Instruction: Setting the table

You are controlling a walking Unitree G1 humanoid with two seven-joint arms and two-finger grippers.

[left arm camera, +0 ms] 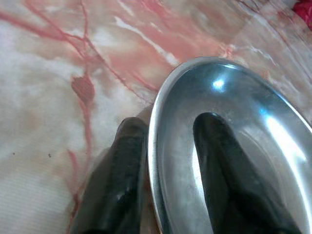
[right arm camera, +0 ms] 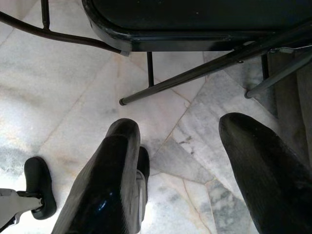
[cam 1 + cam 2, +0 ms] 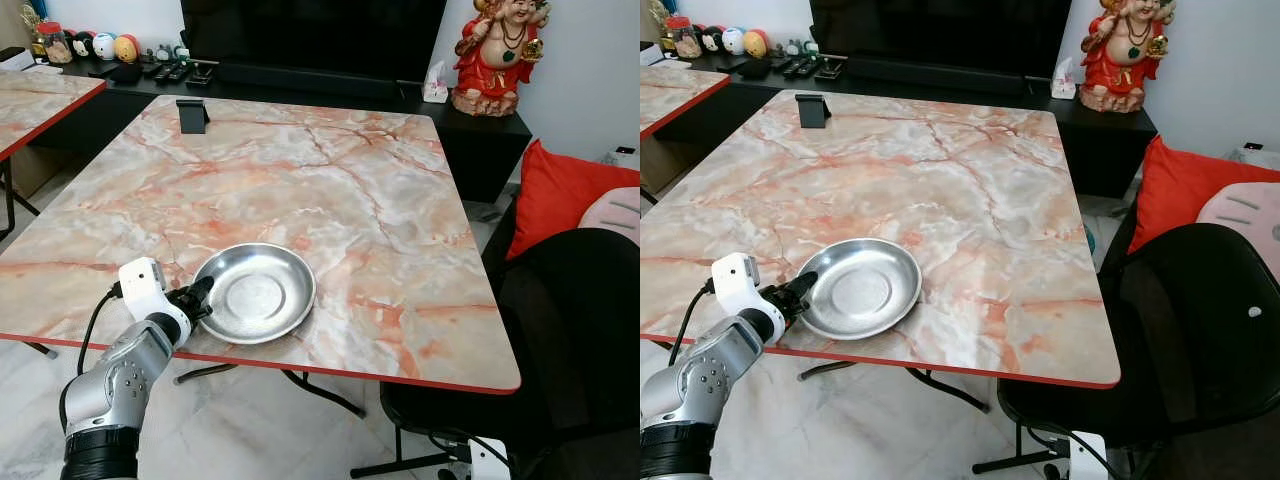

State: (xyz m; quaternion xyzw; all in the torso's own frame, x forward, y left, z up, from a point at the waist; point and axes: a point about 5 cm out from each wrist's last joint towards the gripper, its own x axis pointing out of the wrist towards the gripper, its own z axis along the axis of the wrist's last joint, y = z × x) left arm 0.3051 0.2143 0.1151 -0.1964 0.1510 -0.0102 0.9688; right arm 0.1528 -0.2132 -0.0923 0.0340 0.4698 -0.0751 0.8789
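A shallow silver metal plate point(image 3: 255, 292) lies near the front left edge of the pink marble table point(image 3: 330, 170). My left gripper point(image 3: 200, 298) reaches over the table's edge and is open around the plate's left rim. In the left wrist view one black finger point(image 1: 219, 161) lies inside the plate point(image 1: 243, 112) and the other finger point(image 1: 122, 170) sits outside the rim on the table top. My right gripper point(image 2: 180, 124) hangs low beside the chair, open above the marble floor with nothing between its fingers.
A black chair point(image 3: 570, 330) stands at the table's right side, with a red cushion point(image 3: 555, 195) behind it. A small black stand point(image 3: 192, 115) sits at the table's far left. Behind are a dark console with a red figurine point(image 3: 498, 55) and a second marble table point(image 3: 40, 100) at left.
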